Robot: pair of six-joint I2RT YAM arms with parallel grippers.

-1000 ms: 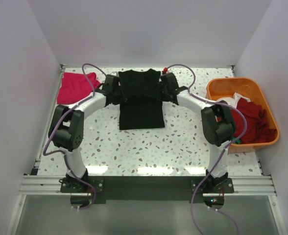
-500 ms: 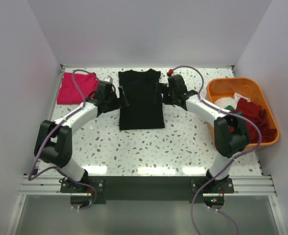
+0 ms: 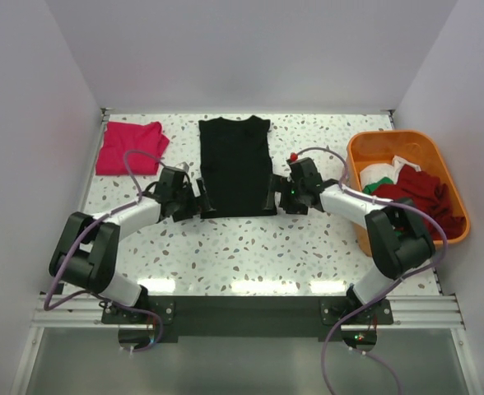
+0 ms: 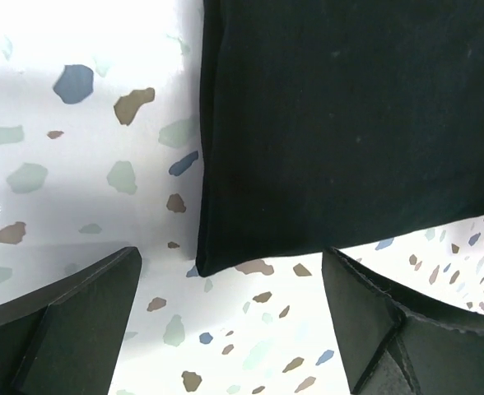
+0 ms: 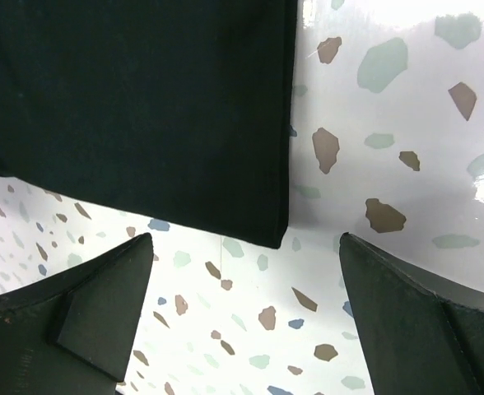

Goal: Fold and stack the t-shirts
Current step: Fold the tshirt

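Note:
A black t-shirt (image 3: 235, 164) lies flat at the middle back of the table, folded into a narrow upright rectangle with its sleeves tucked in. My left gripper (image 3: 196, 204) stands open by its near left corner, and the right gripper (image 3: 278, 198) stands open by its near right corner. The left wrist view has that corner of the black shirt (image 4: 341, 123) just ahead of the open left gripper (image 4: 234, 325), with bare table between the fingers. The right wrist view shows the black shirt's other corner (image 5: 135, 99) ahead of the open right gripper (image 5: 246, 317). A folded pink-red t-shirt (image 3: 129, 148) lies at the back left.
An orange tub (image 3: 390, 138) stands at the right edge and holds a dark red shirt (image 3: 423, 197), a white one (image 3: 379, 174) and a bit of green cloth (image 3: 372, 188). White walls close in the table on three sides. Purple cables loop off both arms.
Both grippers let go at the shirt's sleeves and opened. Both arms then drew back along the shirt's sides to its near corners. The shirt's top is as wide as before.

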